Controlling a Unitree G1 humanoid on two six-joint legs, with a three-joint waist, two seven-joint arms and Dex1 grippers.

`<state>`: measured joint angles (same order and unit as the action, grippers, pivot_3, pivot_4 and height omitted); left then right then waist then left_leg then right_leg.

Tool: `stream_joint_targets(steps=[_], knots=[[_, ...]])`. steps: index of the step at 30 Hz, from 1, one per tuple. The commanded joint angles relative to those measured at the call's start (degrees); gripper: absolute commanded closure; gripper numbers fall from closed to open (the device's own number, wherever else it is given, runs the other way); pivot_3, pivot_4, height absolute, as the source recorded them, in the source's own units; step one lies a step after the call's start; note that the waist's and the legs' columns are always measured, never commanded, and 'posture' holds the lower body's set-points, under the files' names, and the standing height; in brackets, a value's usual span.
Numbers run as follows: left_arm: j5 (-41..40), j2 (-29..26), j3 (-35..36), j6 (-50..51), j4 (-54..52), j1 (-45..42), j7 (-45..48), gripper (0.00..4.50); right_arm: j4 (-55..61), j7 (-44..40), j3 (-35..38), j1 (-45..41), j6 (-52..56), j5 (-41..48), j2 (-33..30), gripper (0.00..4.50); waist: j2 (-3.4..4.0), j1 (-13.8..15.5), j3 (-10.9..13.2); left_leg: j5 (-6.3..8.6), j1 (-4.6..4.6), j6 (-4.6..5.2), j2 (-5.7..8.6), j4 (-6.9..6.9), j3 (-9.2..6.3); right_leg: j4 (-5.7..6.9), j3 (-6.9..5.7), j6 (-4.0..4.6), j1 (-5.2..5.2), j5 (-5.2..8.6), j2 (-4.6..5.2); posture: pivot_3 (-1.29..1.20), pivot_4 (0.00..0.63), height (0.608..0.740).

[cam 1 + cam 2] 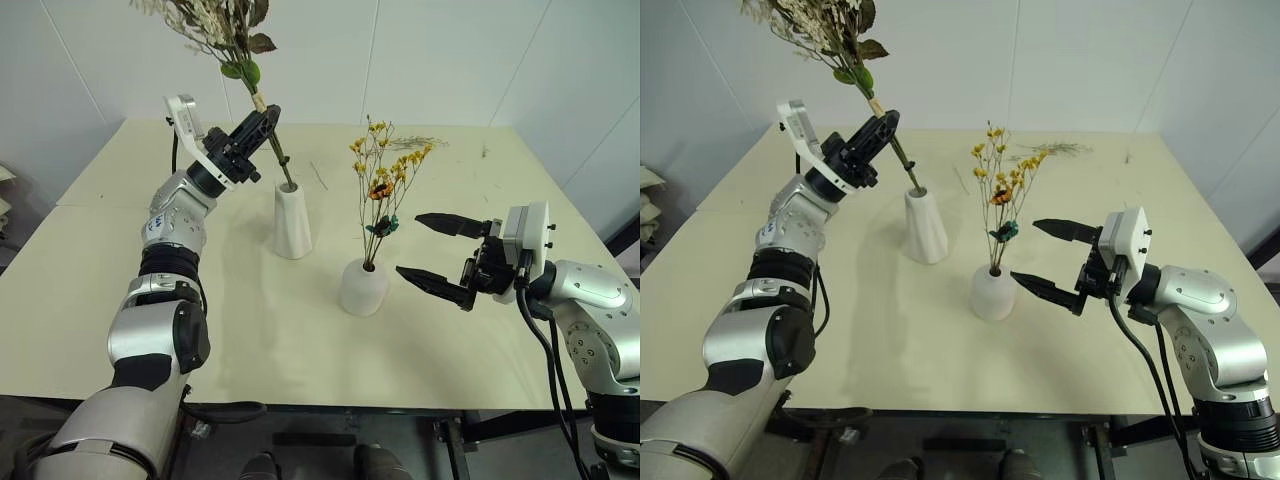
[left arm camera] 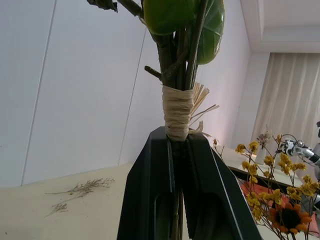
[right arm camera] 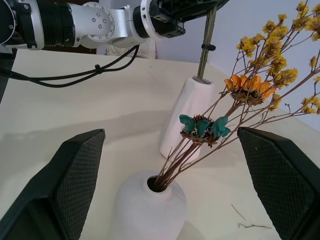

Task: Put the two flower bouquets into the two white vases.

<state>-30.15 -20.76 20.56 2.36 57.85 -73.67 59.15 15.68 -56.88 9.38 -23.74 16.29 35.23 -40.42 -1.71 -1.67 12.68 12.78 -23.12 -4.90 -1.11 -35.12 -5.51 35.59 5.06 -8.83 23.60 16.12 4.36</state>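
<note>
Raised over the pale worktop (image 1: 450,330), left end effector (image 1: 258,128) pinching the bushy bouquet (image 1: 215,25) just below its raffia binding (image 2: 178,112), stem ends (image 1: 283,168) already down in the narrow mouth of the tall cone vase (image 1: 292,222). Likely light but top-heavy, with stiff, woody stalks and brittle dried heads apt to shed; best held where held now, on the bound bundle of stems, never on the blooms. Leaning away from the vase toward the upper left, so likely to tip or lever the slim cone once let go unless pushed deeper and straightened first.

Left arm stretched forward and up, forearm angled toward the middle of the worktop, fingers (image 2: 150,200) pressed together on the stalks.

Sparse yellow-orange bouquet (image 1: 385,180) standing in the short rounded vase (image 1: 363,288), thin stems fanning out of the small hole. Probably feather-light and springy, easily snagged. Right end effector (image 1: 438,252) held level just beside that vase on its right side, fingers (image 3: 75,185) spread wide and gripping nothing, pointing toward the stems. Loose dried sprigs (image 1: 420,142) lying at the far edge of the worktop.
</note>
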Motion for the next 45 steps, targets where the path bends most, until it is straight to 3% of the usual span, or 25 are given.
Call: stream_joint_targets(steps=[1, 24, 38, 45], knots=[[0.1, -1.1, 1.0, -1.8, 0.8, -2.5, 0.4, 4.49, 2.1, 0.5, 1.5, 0.1, -0.8, 0.9, 0.3, 0.00, 0.00, 0.0, 0.0, 0.00, 0.00, 0.00, 0.00, 0.00, 0.00, 0.00, 0.00, 0.00, 0.00, 0.00, 0.00, 0.00, 0.150, 0.740], [6.6, 1.3, -0.7, -12.5, 7.5, 0.9, 2.0, 4.49, 4.4, 2.6, 2.2, 2.2, -0.1, 1.5, 0.2, 0.00, 0.00, -0.1, 0.0, 0.00, -0.01, 0.01, 0.00, 0.01, 0.00, -0.01, 0.00, 0.00, 0.01, 0.00, 0.00, 0.00, 0.150, 0.740], [11.6, -2.2, -3.7, -16.4, 6.2, 4.2, 1.4, 0.33, 3.8, 3.7, 1.3, 1.9, -0.6, 1.0, 1.8, 0.00, 0.00, 0.0, 0.0, 0.00, 0.00, 0.01, 0.00, 0.01, 0.00, 0.00, 0.00, 0.00, 0.01, 0.00, 0.00, 0.00, 0.150, 0.740], [20.4, -8.8, -11.3, -16.5, 5.0, 7.1, 1.8, 0.33, 3.0, 3.6, 0.5, 1.6, -1.3, 0.2, 3.5, 0.00, 0.00, -0.1, 0.0, 0.00, 0.00, 0.01, 0.00, 0.01, 0.00, 0.03, 0.00, 0.00, 0.01, 0.00, 0.00, 0.00, 0.150, 0.740]])
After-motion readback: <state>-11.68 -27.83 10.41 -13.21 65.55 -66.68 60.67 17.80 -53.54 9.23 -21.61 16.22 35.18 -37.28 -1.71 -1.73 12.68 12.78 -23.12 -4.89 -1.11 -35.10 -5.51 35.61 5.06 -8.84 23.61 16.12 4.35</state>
